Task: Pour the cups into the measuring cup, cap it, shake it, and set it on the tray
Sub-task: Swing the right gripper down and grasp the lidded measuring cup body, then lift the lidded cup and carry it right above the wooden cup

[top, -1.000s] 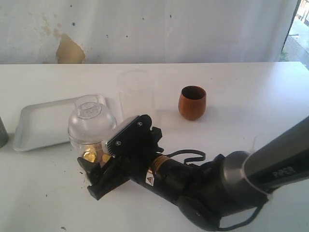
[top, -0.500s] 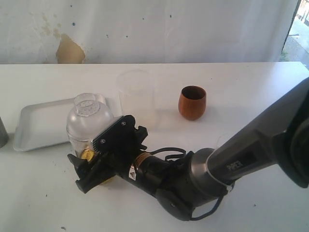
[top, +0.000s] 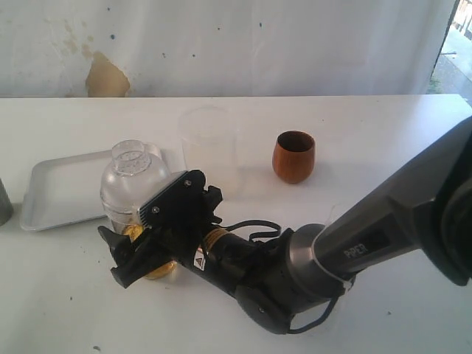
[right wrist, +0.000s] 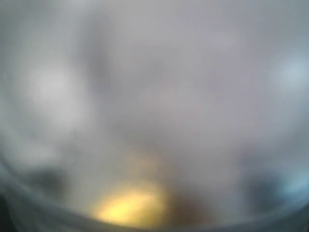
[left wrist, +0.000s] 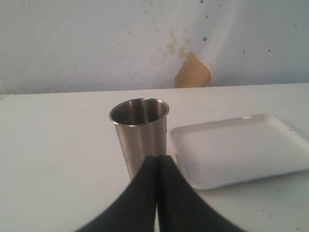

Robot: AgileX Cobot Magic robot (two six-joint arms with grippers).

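R fingers (top: pixel 110 240) clamped on tall clear plastic measuring cup (top: pixel 118 215) w/ clear dome cap (top: pixel 133 173), near-upright. Flat white tray (top: pixel 59 193) just beside, exterior-left. L fingers (left wrist: pixel 140 193) together.

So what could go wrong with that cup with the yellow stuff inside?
1. The right tool holds the measuring cup low down, with its domed cap high above, so it might tip or slip.
2. The tray has a rim right beside the cup, so the bottom could catch on it going over.
3. The arm looks close to the frosted cup and might knock it.
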